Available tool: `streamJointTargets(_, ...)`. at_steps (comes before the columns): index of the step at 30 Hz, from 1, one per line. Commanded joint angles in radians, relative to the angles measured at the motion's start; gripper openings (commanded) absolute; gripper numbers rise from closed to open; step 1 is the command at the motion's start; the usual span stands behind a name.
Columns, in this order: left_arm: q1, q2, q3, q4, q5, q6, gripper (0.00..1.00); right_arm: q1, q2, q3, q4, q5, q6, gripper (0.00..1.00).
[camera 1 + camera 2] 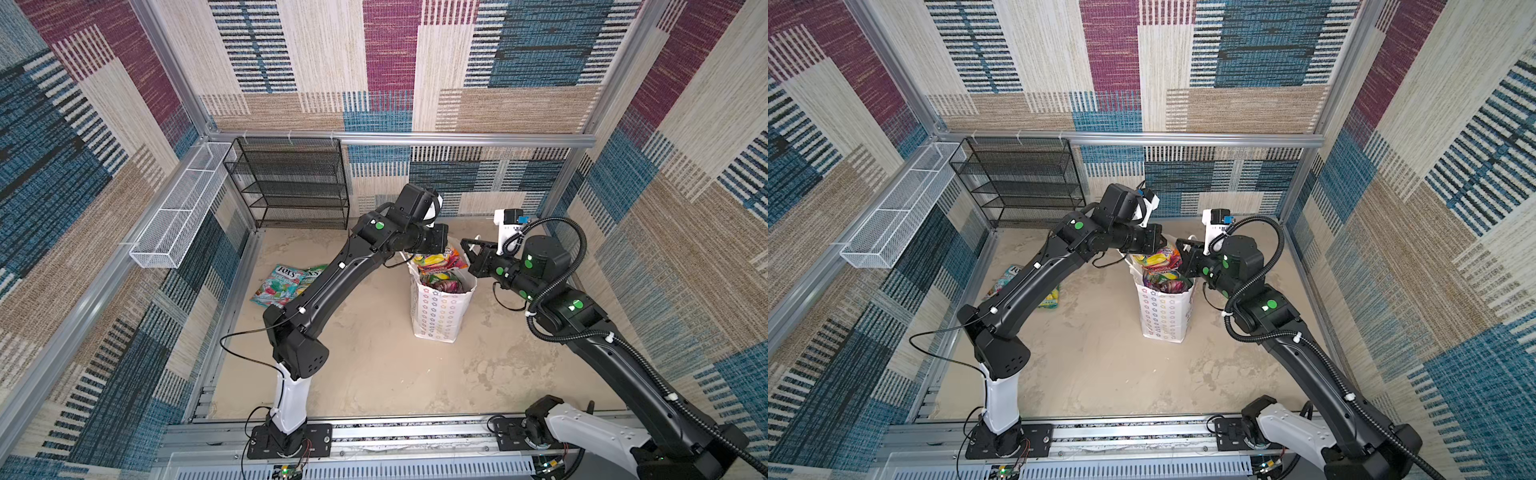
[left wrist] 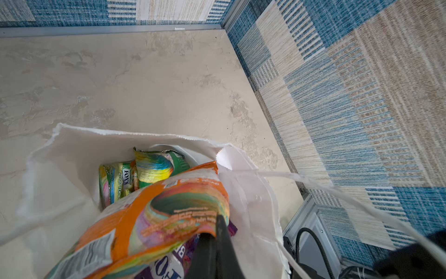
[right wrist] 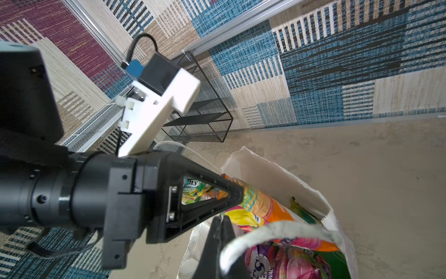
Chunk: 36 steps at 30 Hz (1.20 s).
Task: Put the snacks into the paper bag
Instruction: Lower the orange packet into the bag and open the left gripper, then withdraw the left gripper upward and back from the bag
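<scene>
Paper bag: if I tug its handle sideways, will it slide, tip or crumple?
The paper bag probably tips before sliding: it stands tall on a narrow base, with snacks stacked up to the rim. Its thin walls look creased and bowed in the left wrist view, so they would likely crumple.

place: robot lab cell | signs: aluminium frame [image 1: 399, 138]; carpet-clad walls [image 1: 324, 54]
</scene>
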State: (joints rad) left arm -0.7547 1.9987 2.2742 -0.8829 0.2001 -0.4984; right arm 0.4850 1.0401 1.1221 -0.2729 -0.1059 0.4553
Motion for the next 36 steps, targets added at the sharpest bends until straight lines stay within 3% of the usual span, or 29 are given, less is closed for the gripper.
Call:
streamJointTargets(1,0.002,0.026,0.021,0.005,0.053,0.005,0.0,0.001,0.003,0.017,0.038,-0.011,-0.007,0.02)
streamJointTargets(24,-0.055,0.179,-0.068,0.001,0.142,-0.062,0.0,0.001,0.021,0.009,0.055,-0.025,0.002,0.01)
streamJointTargets(26,-0.057,0.157,-0.057,0.002,0.138,-0.07,0.09,0.002,0.021,0.01,0.054,-0.027,0.0,0.01)
streamJointTargets(32,-0.059,0.042,-0.034,0.018,0.11,-0.08,0.49,0.002,0.017,0.008,0.055,-0.027,0.0,0.01)
streamJointTargets(36,-0.059,-0.024,-0.012,0.019,0.123,-0.08,0.64,0.002,0.013,0.008,0.055,-0.027,0.001,0.01)
